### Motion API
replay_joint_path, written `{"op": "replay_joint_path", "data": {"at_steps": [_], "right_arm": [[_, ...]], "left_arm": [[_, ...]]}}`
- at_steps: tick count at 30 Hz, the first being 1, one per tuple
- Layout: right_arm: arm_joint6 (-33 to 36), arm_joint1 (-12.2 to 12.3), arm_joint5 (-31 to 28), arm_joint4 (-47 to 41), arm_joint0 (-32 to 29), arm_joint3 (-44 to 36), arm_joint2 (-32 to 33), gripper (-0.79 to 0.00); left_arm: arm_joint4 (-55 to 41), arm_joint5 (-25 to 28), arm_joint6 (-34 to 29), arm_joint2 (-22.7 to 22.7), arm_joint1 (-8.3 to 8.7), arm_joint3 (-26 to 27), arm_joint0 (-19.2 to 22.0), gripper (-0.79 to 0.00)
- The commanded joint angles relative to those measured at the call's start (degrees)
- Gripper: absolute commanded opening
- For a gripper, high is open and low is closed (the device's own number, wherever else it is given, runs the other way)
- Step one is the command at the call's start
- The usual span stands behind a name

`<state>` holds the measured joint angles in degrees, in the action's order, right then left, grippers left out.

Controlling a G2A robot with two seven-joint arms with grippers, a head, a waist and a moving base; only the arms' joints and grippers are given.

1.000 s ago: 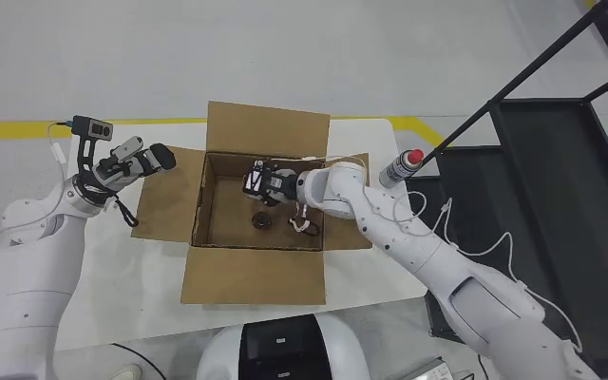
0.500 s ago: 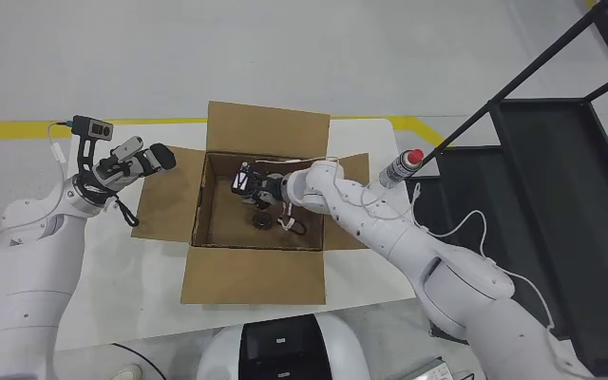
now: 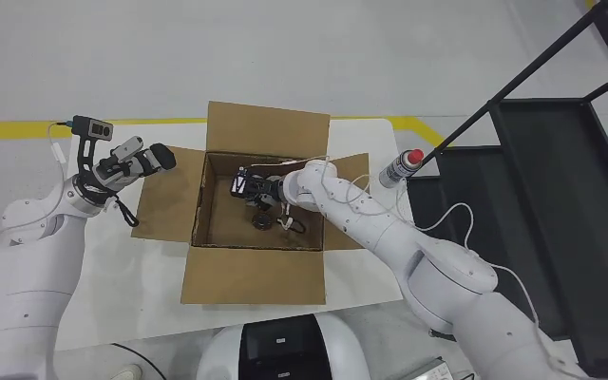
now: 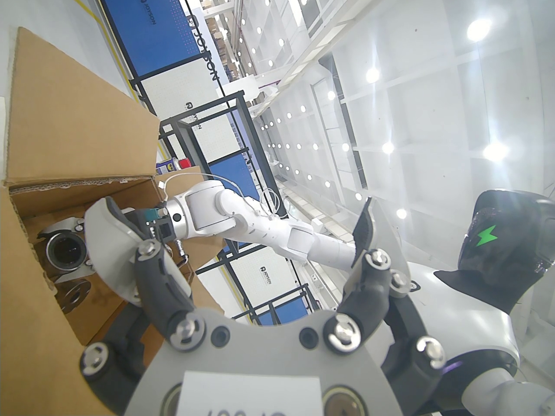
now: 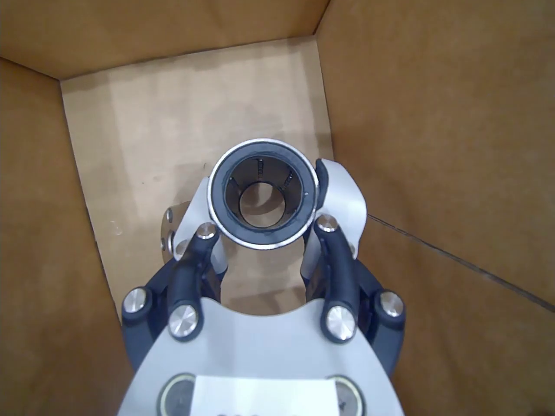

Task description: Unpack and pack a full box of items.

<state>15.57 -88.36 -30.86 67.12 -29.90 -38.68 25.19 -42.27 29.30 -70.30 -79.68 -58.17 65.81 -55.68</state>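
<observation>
The fingers [image 5: 342, 196] of the right gripper [image 5: 264, 188] pinch a silver steel cylindrical bearing with a black inner ring [image 5: 262, 199] inside the open brown cardboard box [image 3: 269, 126], beside a flanged metal part [image 3: 259, 220] on its floor. The fingers [image 4: 112, 235] of the left gripper [image 4: 234, 218] are spread, empty, outside the box. Repacking looks under way; the bearing shows no writing.

Flanged metal part [image 5: 167, 227] is mostly hidden behind the right gripper [image 5: 263, 192] and the ring bearing [image 5: 217, 196] it holds. Spray can [image 4: 172, 164] is half hidden behind a box flap [image 4: 78, 101]; the box [image 4: 39, 279] is cut off by the left wrist view's edge.
</observation>
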Motion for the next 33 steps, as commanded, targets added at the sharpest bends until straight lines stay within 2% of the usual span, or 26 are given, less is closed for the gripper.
{"op": "replay_joint_path", "data": {"at_steps": [1,5,8,12,16,21,27,30,33], "right_arm": [[-0.77,-0.34,-0.08,0.01,0.19,0.74,0.18,0.000],[-3.11,-0.31,-2.05,0.16,0.70,0.47,1.10,0.000],[-5.14,0.44,-6.60,-0.17,0.38,-2.24,2.18,0.000],[-6.97,2.78,-12.83,-1.67,-1.57,-8.86,5.42,0.000],[-5.07,6.47,-16.59,-3.32,-5.88,-18.85,11.09,0.000],[-0.77,11.90,-18.34,-5.45,-15.63,-36.38,22.41,0.000],[4.09,17.56,-18.96,-7.85,-31.26,-57.03,41.55,0.000],[4.32,19.33,-17.81,-9.30,-38.93,-63.22,51.21,0.000],[1.47,20.33,-15.57,-11.86,-45.41,-66.25,59.69,0.000]], "left_arm": [[0.00,0.00,0.00,0.00,0.00,0.00,0.00,0.000],[0.00,0.00,0.00,0.00,0.00,0.00,0.00,0.000],[0.00,0.00,0.00,0.00,0.00,0.00,0.00,0.000],[0.00,0.00,0.00,0.00,0.00,0.00,0.00,0.000],[0.00,0.00,0.00,0.00,0.00,0.00,0.00,0.000],[0.00,0.00,0.00,0.00,0.00,0.00,0.00,0.000],[0.00,0.00,0.00,0.00,0.00,0.00,0.00,0.000],[0.00,0.00,0.00,0.00,0.00,0.00,0.00,0.000],[0.00,0.00,0.00,0.00,0.00,0.00,0.00,0.000]]}}
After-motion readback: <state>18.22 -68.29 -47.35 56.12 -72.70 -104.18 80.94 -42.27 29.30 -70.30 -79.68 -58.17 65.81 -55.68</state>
